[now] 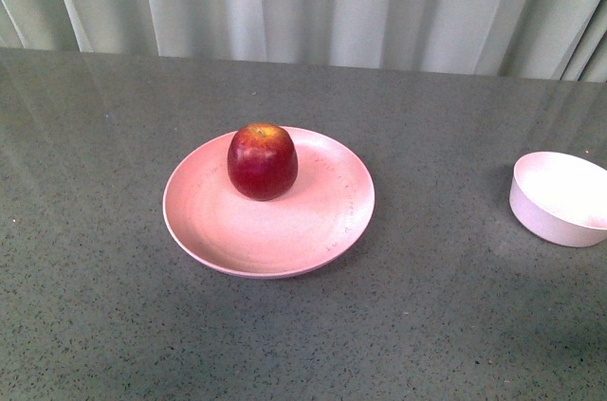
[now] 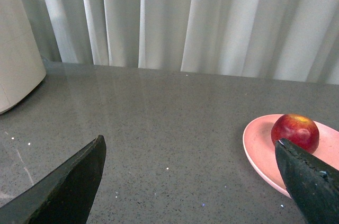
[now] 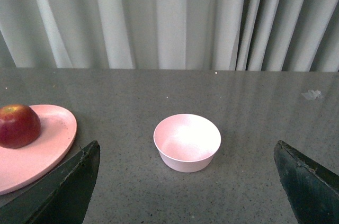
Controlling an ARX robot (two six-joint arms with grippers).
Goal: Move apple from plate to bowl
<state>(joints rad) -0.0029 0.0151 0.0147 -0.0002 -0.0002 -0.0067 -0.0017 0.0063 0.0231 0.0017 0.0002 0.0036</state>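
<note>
Left tool (image 2: 189, 142) and right tool (image 3: 186, 144) are wide, empty. I should grip the apple (image 1: 262, 161) at its middle; the bowl (image 1: 555, 221) is at three o'clock.

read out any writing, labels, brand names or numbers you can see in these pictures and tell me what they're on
There is no text to read in any view.
The apple has no sticker on the sides shown.
The plate has only faint speckles near its rim.
The bowl is plain.
The table, the curtain and the pale object at the edge of the left wrist view show no print.
</note>
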